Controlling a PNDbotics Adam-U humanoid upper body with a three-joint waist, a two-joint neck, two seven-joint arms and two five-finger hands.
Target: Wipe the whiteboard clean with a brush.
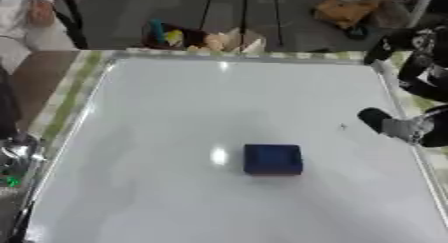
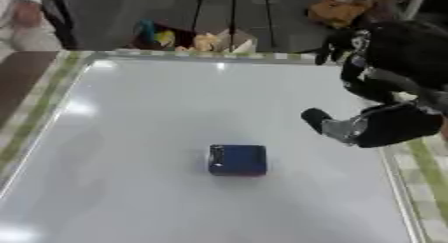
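The whiteboard point(image 1: 175, 117) lies flat and fills most of both views; its surface looks white apart from a tiny dark speck point(image 1: 342, 127) near the right side. A blue block-shaped brush point(image 2: 237, 160) rests on the board a little below the middle, with nothing touching it. My right hand point(image 2: 385, 124) hangs over the board's right edge, up and to the right of the brush and clear of it, with one black fingertip point(image 2: 315, 117) pointing left. It holds nothing. A black and silver part of my left arm point(image 1: 14, 154) shows at the left border; its hand is not distinct.
Beyond the board's far edge stand a dark basket with colourful things point(image 1: 171, 34) and a brown bag point(image 1: 343, 9) on the floor. A green-striped cloth point(image 1: 66, 97) frames the board. A person sits at the far left corner.
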